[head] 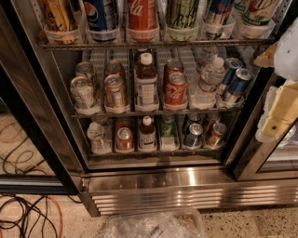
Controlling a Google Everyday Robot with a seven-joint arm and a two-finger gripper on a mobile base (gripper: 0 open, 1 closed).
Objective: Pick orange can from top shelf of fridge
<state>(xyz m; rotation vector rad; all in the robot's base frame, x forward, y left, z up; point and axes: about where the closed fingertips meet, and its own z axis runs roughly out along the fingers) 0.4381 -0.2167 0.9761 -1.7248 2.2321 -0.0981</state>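
Orange can [58, 16] in leftmost lane of top shelf [186, 44]; pincer [278, 114] at right edge, open.

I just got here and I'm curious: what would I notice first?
A steel fridge packed with drinks fills the view. On the top shelf, the orange can stands far left, beside a blue Pepsi can and a red Coca-Cola can. The robot's gripper hangs at the right edge, level with the middle rack.
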